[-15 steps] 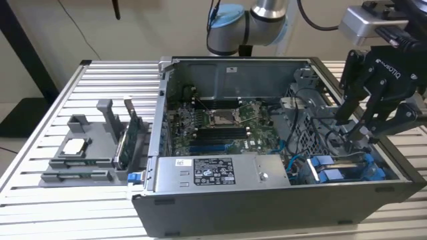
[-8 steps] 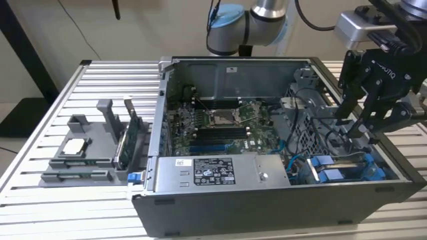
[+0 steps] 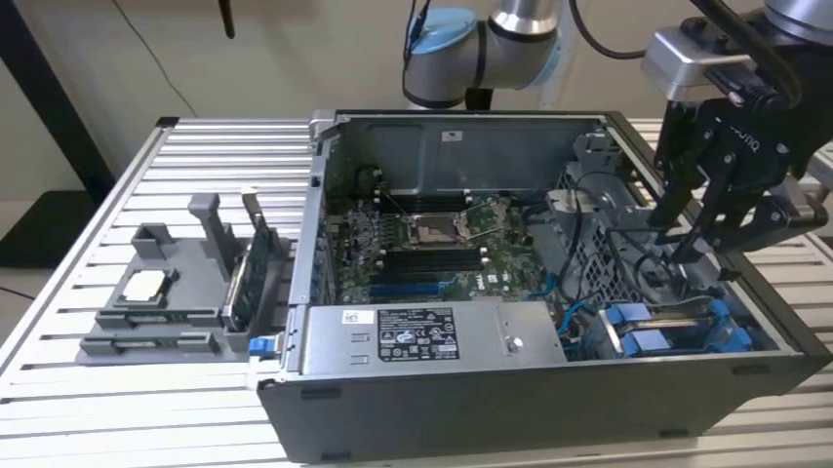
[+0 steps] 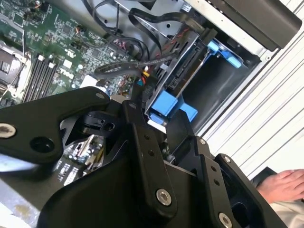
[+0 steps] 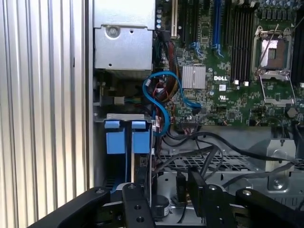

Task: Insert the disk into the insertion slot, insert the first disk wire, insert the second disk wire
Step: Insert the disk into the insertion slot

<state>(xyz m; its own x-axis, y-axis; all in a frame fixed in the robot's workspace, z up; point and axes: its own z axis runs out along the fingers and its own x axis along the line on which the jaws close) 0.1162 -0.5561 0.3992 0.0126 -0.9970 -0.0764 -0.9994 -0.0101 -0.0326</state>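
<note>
Open computer case (image 3: 521, 400) sits on slatted worktop (image 3: 221, 156). The disk (image 3: 647, 336) in its blue carrier looks already seated in the insertion slot (image 4: 213, 90), at the case corner on the exterior view's right, next to the labelled power-supply box (image 3: 416, 333); its blue tabs are also visible in the first wrist view (image 5: 126, 138). So step one reads as done, judging by how the carrier lies between the rails. Gripper (image 3: 677, 239) hovers above the open case near that bay, fingers spread apart with nothing clamped between them; in the second wrist view its tips (image 4: 159, 114) frame the carrier's near blue end (image 4: 166, 102) without clearly touching it. For the wires, a blue cable (image 5: 159, 102) loops between motherboard (image 5: 223, 85) and the bay, and black cables (image 5: 218, 142) run loose across the perforated metal. A black sleeved lead with coloured wires (image 4: 142, 73) ends near the disk's edge, but whether either connector is plugged into the disk is hidden, so probably both wire steps are left. Grey parts fixture (image 3: 170, 283) sits well apart on the worktop. A person's hand (image 4: 285, 183) rests outside the case.
</note>
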